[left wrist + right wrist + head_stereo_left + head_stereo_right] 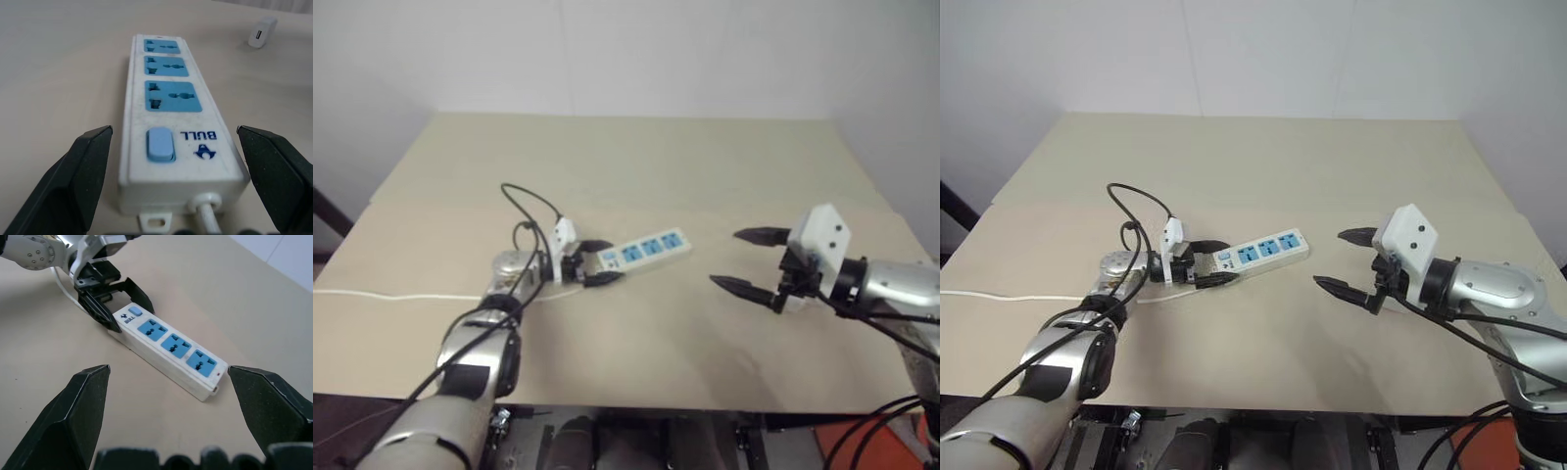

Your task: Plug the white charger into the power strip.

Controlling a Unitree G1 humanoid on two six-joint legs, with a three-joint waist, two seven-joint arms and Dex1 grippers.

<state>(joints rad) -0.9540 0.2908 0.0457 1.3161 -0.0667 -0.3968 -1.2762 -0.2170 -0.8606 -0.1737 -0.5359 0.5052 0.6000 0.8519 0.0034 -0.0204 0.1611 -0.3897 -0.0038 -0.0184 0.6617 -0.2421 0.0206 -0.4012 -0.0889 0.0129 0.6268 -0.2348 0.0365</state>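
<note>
I see the table (636, 147) running across both head views, its near edge partly hidden behind my arms. The strip (1258, 252) lies on it at a slant, left of centre, three blue sockets facing up. Its switch end sits between the fingers of my left gripper (597, 264), and that end is partly covered by them in the head views. In the left wrist view the fingers (73, 181) stand spread to either side of the switch end with a gap on both sides, so that gripper is open and not clamping; whether a finger brushes the strip's side I cannot tell. The cord (391, 295) trails from the switch end off the table's left edge, and where it joins the strip is hidden by the gripper in the head views but plain in the left wrist view.

My right gripper (751, 260) hangs above the table well to the right of the strip, jaws wide apart, holding nothing. Its wrist view looks back along the strip towards the left gripper.

The charger (261, 32) I can only make out in the left wrist view: a small white block lying on the table beyond the strip's far end and off to one side, well apart from it. Its prongs are too small to see, and I cannot pick it out in the head views
</note>
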